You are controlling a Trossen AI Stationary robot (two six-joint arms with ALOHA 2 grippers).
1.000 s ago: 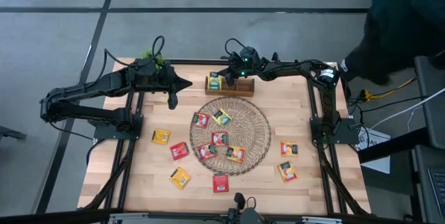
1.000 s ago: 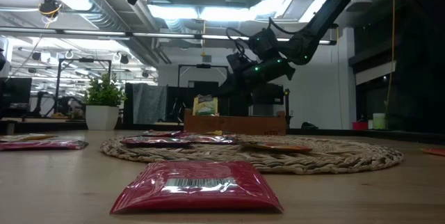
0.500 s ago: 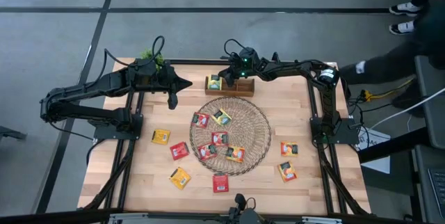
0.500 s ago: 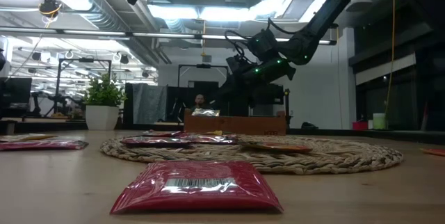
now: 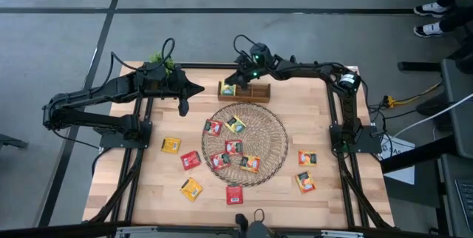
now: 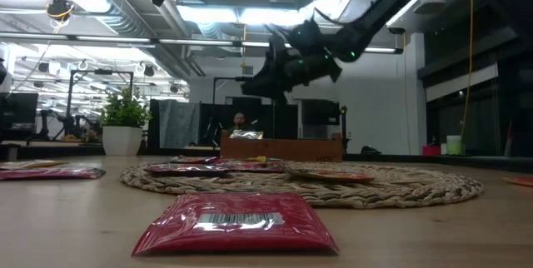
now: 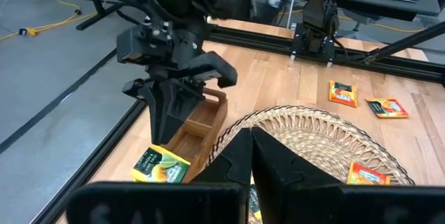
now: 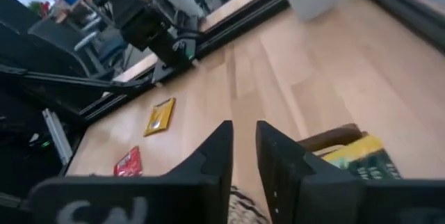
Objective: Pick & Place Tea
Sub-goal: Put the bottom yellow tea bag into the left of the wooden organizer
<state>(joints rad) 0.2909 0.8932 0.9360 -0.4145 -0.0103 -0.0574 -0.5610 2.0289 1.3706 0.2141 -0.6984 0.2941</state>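
So far one yellow-green sachet (image 5: pixel 228 89) is sitting in the wooden box (image 5: pixel 251 92) at upper centre; the other tea sachets (image 5: pixel 234 147) are lying on the wicker mat (image 5: pixel 275 131) and the bare table (image 5: pixel 325 157). The right tool (image 5: pixel 242 76) is hanging above the box, fingers slightly parted, empty. The left tool (image 5: pixel 183 109), clenched, is waiting left of the mat. Beyond, an office with a potted plant (image 6: pixel 123 120).

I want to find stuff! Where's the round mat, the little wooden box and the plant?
Round woven wicker mat (image 5: pixel 273 143): high view, bare weave.
Small brown wooden box (image 5: pixel 259 90): high view, right end.
Green potted plant (image 6: pixel 122 110): low view, leaves.
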